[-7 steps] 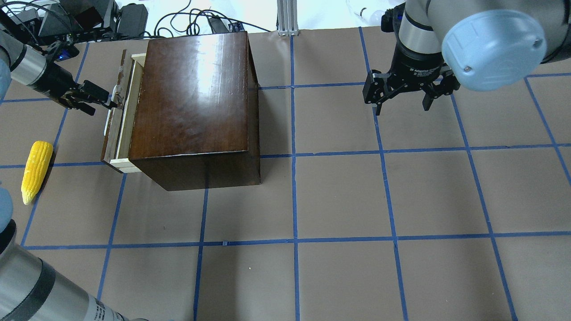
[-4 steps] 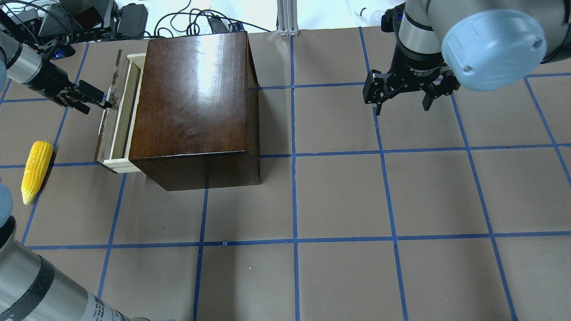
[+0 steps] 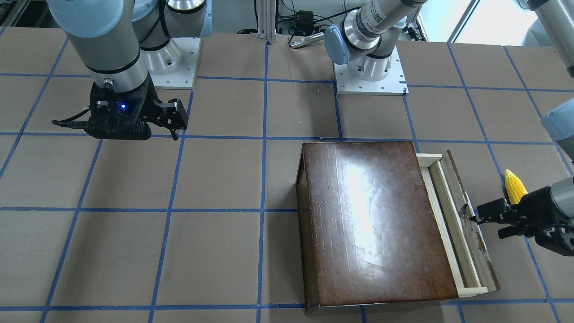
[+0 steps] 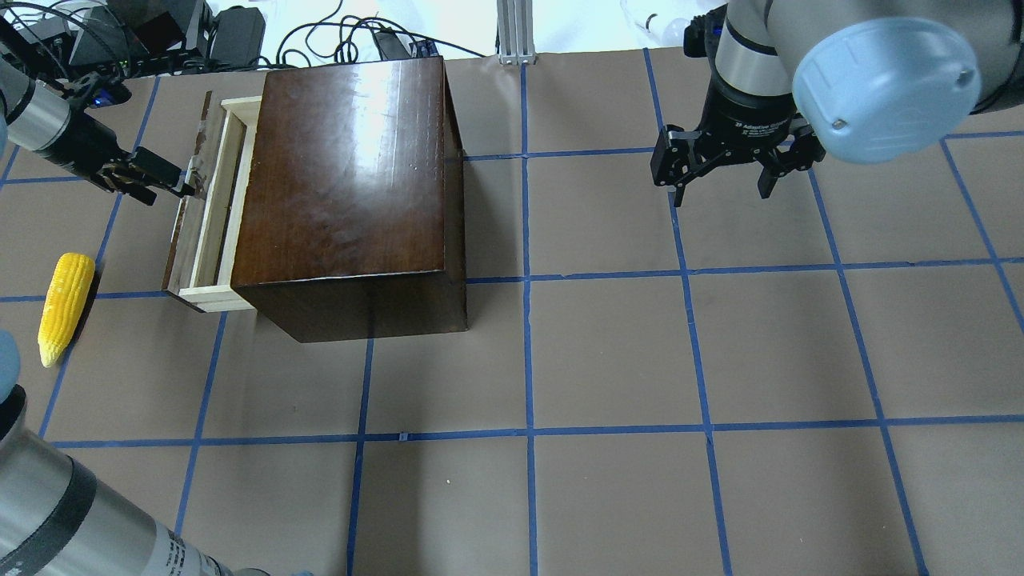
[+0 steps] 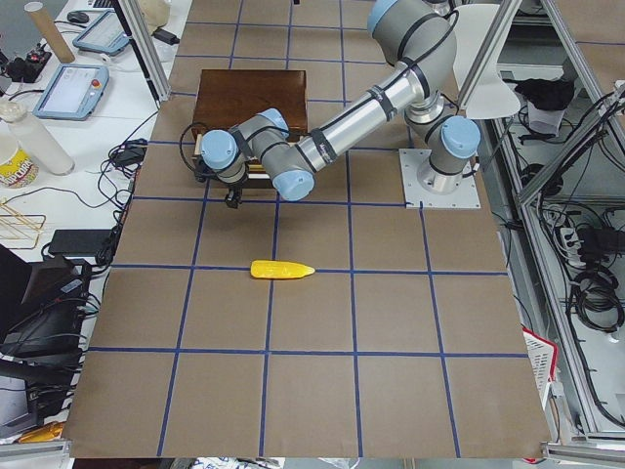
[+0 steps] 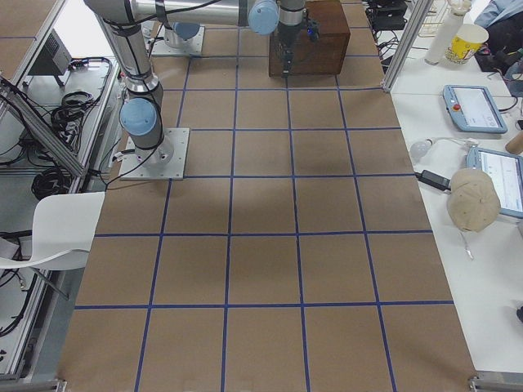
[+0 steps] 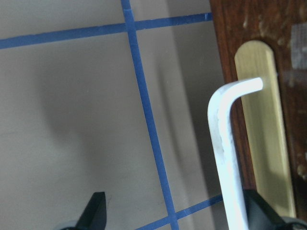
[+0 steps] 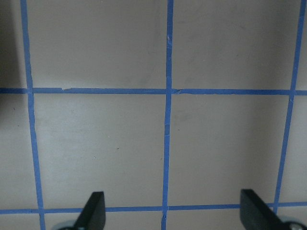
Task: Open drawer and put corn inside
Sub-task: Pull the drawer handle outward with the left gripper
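The glossy dark-brown box [image 4: 344,176] stands at the table's back left. Its drawer [image 4: 214,210] is pulled partly out to the left, showing a narrow strip of pale-wood tray behind the dark worn front panel [image 4: 181,232]. My left gripper [image 4: 168,186] is at the whitish handle [image 7: 225,158]. Its jaws are spread wide, and one finger [image 7: 261,213] is hooked behind the handle. The yellow corn [image 4: 62,304] lies on the table left of the drawer, apart from it. My right gripper [image 4: 720,192] is open and empty, hovering over the table's back right.
Cables and equipment [image 4: 160,32] sit beyond the table's back edge behind the left arm. In the front-facing view the corn [image 3: 514,186] is partly hidden behind the left gripper. Blue tape lines grid the brown tabletop [image 4: 608,352].
The left gripper has moved left with the handle, and the drawer has slid further out of the box. The corn and the right arm have not moved.
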